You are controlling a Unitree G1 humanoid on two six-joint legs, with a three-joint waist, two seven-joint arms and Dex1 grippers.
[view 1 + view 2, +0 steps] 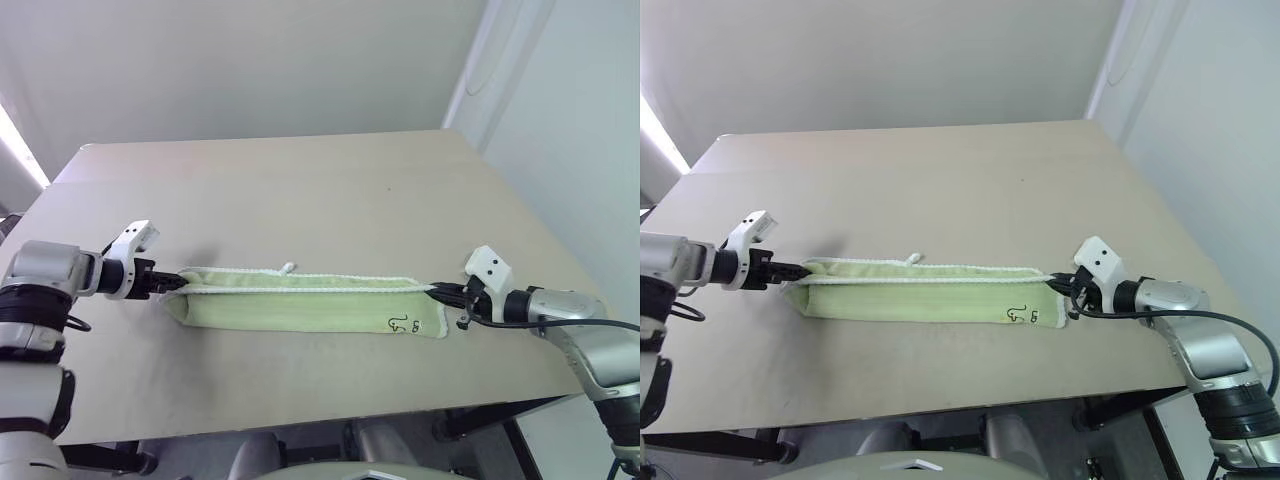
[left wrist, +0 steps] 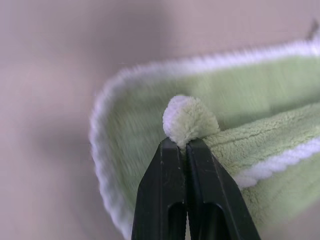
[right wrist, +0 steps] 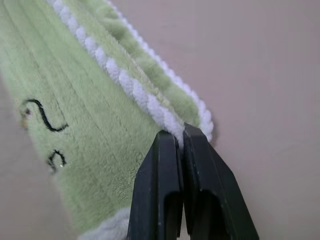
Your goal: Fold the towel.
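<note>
Two tools, left tool [image 1: 172, 284] and right tool [image 1: 440, 292], each clamped on an end corner of the towel [image 1: 305, 303], mid-frame on the tabletop [image 1: 300, 190]; soft, light, limp, best held by stitched corners.

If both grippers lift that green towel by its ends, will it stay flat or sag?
Probably sag: the towel is soft terry, bunching where the left gripper pinches it. Likely light and grippy rather than slippery; the right gripper holds it by the stitched edge alone.
</note>
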